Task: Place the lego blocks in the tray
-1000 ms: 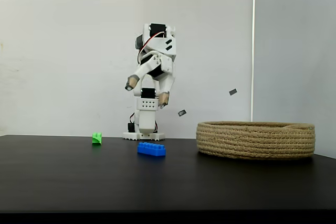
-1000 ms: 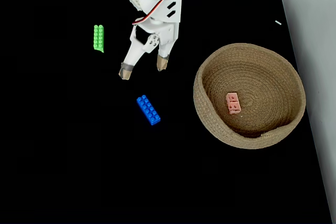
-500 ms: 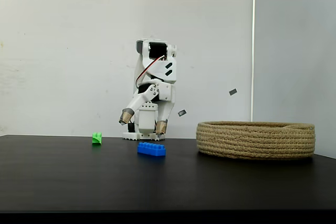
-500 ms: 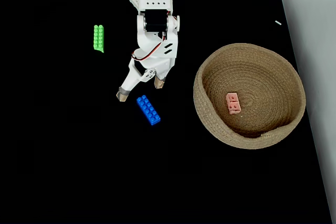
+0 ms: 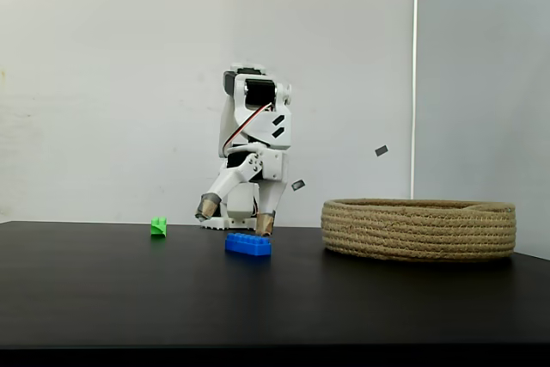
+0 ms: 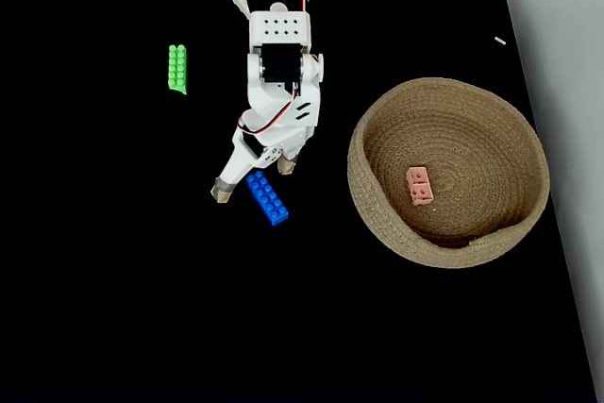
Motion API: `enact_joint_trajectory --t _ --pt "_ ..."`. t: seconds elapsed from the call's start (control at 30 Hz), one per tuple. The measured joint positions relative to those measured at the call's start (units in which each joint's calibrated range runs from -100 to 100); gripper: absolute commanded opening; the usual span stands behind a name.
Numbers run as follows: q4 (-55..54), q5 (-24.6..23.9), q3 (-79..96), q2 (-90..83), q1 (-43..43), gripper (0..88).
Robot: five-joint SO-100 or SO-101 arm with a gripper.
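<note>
1. Black tabletop carries everything; at its right side in a fixed view from above sits the tray, a coiled tan rope basket, which shows as a low wall at the right in a fixed view from the side.
2. White arm segments reach out from the far edge of the table, and the gripper has come down since the earlier frames, from well above the surface to just over it; in a fixed view from the side its tips are now at brick height.
3. The jaws stand apart, one tip left of the blue brick and the other at its upper right end, so they straddle its far end without yet clamping.
4. The step in hand, as I judge it, is the grasp of the blue brick. The next move calls for closing across the brick's narrow width, then a lift high enough to clear the tray's rim.
5. The green brick lies untouched near the table's far left, well apart from the gripper, where it lay before.
6. The pink brick already rests inside the tray, near its middle, unmoved.
</note>
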Motion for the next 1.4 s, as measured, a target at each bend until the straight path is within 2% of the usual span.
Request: enact_joint_trajectory --t 0.13,0.47,0.53,0.57,0.6,0.77,0.9,1.1,1.23,1.4 --pt "-0.7 0.6 -2.2 3.2 0.1 42.3" --pt "-5.9 2.0 -4.2 5.5 1.9 32.8" --pt "-6.3 2.0 -4.2 5.6 1.9 22.0" --pt "-6.3 2.1 -4.1 5.6 1.9 8.6" --pt "-6.7 2.4 -3.7 5.6 1.9 0.0" --pt "-9.0 5.2 -2.3 5.3 1.9 0.0" --pt "-8.8 5.6 -2.2 4.3 1.9 0.0" --pt "5.8 5.7 -4.7 1.2 -1.0 0.1" --pt "7.1 2.0 -5.1 -5.0 -5.9 0.1" --pt "-3.2 -2.8 1.0 -17.4 -11.3 0.1"
